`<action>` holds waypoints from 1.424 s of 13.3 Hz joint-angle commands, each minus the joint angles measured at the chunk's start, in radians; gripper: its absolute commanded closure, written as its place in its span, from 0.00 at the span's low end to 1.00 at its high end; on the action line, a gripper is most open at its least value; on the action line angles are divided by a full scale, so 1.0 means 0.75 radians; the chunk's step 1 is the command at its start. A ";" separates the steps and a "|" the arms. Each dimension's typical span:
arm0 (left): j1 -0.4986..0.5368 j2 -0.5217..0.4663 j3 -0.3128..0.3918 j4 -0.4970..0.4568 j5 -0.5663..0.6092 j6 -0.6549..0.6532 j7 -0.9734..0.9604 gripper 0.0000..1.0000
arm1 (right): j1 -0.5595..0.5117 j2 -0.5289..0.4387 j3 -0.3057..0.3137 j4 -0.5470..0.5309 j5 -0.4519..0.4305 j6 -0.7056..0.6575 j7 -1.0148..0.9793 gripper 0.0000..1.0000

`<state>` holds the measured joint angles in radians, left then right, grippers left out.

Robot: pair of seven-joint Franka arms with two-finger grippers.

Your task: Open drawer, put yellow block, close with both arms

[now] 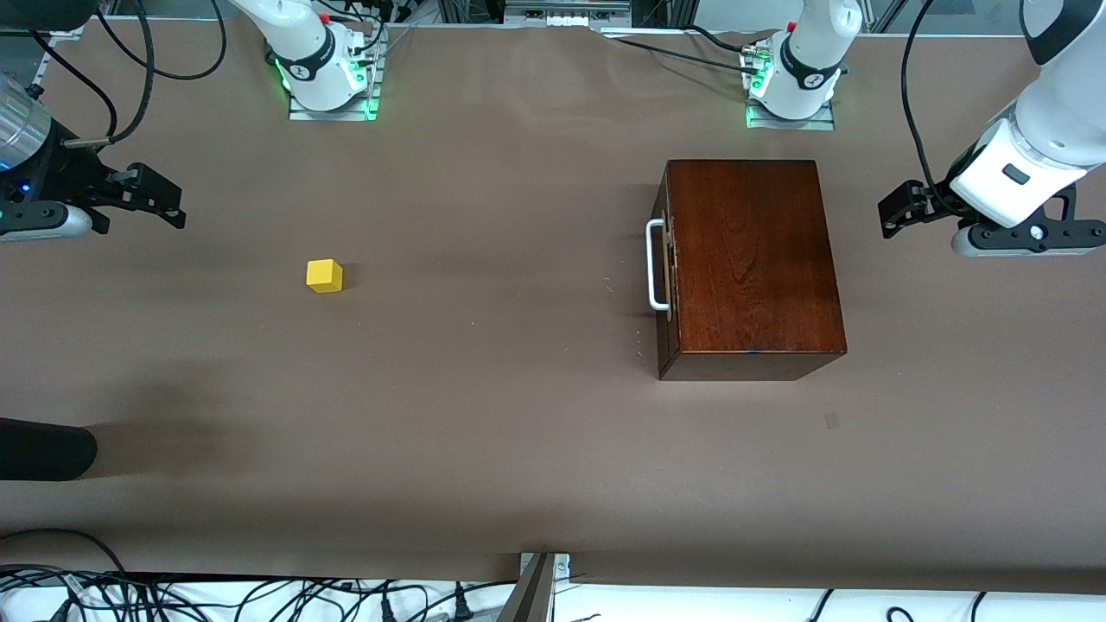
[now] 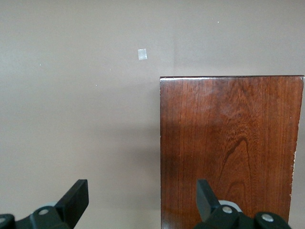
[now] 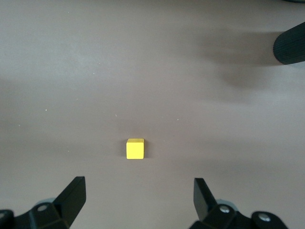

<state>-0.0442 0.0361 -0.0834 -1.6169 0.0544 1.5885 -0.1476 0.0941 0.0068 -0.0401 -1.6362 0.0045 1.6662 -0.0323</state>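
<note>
In the front view, the wooden box [image 1: 750, 263] is sitting on the brown table [image 1: 484, 432] toward the left arm's end, with its drawer [image 1: 666, 268] pushed fully in and the white handle [image 1: 657, 264] facing the middle of the table. The yellow block [image 1: 324, 276] is lying on the bare tabletop toward the right arm's end, well apart from the box. The left gripper [image 1: 899, 211] is hanging in the air off the box's closed back end, and the right gripper [image 1: 155, 200] is hovering over the table at its own end, not touching the block. A dark rounded object [image 1: 43, 449] is poking in at the view's edge, nearer to the camera than the block.

In the left wrist view, the left gripper [image 2: 143, 198] is showing its fingers spread wide with nothing between them, above the box's glossy top [image 2: 231, 148] and the table beside it. A small pale tape square [image 2: 142, 54] is lying on the table near the box's corner.

In the right wrist view, the right gripper [image 3: 139, 195] is standing wide open and empty, with the block [image 3: 135, 149] resting on the table below it.
</note>
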 commanded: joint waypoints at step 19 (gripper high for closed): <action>-0.062 0.066 -0.156 0.039 -0.150 -0.230 -0.004 0.00 | -0.011 0.003 0.004 0.016 0.006 -0.017 -0.010 0.00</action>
<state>-0.0758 0.0452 -0.1545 -1.6164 -0.0435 1.4425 -0.1476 0.0940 0.0068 -0.0403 -1.6362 0.0045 1.6662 -0.0323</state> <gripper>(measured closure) 0.000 0.000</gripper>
